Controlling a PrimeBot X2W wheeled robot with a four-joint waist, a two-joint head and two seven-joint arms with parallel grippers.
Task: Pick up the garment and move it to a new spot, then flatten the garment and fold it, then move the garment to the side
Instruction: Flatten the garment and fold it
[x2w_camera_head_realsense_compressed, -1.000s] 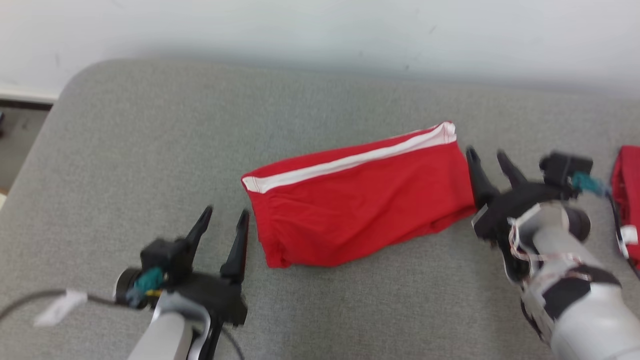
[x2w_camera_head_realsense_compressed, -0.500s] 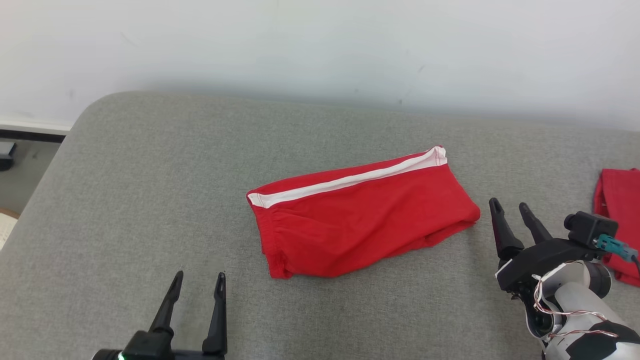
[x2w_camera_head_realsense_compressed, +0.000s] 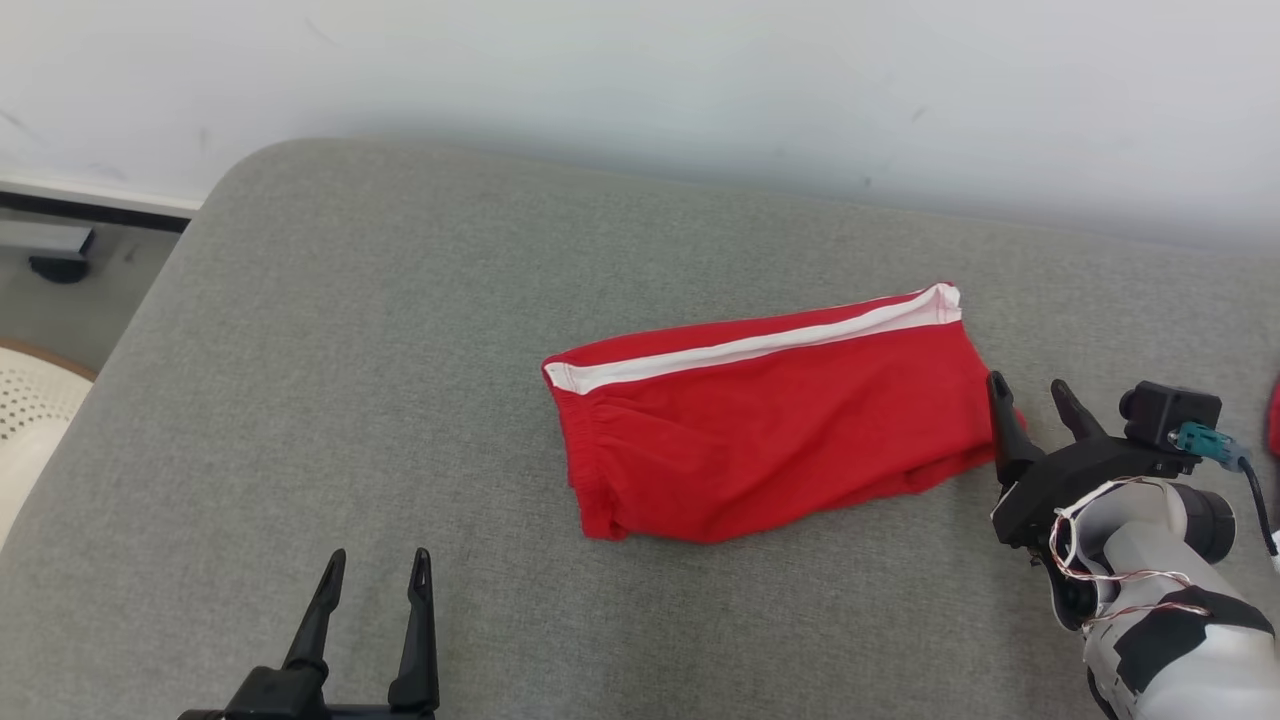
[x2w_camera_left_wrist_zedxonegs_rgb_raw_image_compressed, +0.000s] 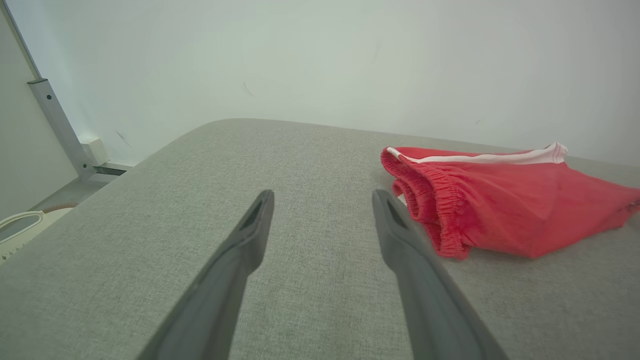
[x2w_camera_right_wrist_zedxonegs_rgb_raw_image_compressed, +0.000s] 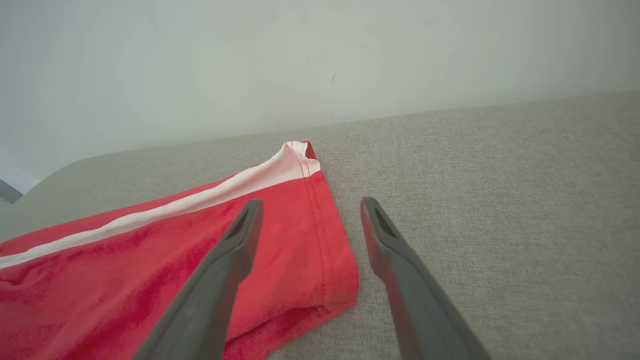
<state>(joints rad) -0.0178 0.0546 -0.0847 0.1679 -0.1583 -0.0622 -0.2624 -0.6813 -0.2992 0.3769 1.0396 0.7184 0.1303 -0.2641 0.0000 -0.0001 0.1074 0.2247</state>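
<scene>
At the back stands a big white wall (x2w_camera_head_realsense_compressed: 640, 60). Below it lies a wide grey cushion (x2w_camera_head_realsense_compressed: 350, 350) with a round corner on the left. Red shorts (x2w_camera_head_realsense_compressed: 780, 440) lie folded on the cushion, a bit right of the middle, slanting up to the right. A white stripe (x2w_camera_head_realsense_compressed: 760, 345) runs along their far edge. Their bunched stretchy end (x2w_camera_left_wrist_zedxonegs_rgb_raw_image_compressed: 435, 200) points left, and their flat hemmed end (x2w_camera_right_wrist_zedxonegs_rgb_raw_image_compressed: 320, 225) points right.

The pale right arm (x2w_camera_head_realsense_compressed: 1160, 600), with thin wires on it, comes in from the lower right. The right claw (x2w_camera_head_realsense_compressed: 1026, 382) is spread wide and holds nothing. One finger (x2w_camera_right_wrist_zedxonegs_rgb_raw_image_compressed: 235, 250) is over the hemmed end of the shorts, and the other is over bare cushion just beside it. I cannot tell if that finger touches the cloth.

The left claw (x2w_camera_head_realsense_compressed: 380, 553) is at the bottom left, well apart from the shorts, over bare cushion. It is spread wide too, with nothing in it.

On the floor at the far left is a pale thing (x2w_camera_head_realsense_compressed: 30, 410) with little holes
</scene>
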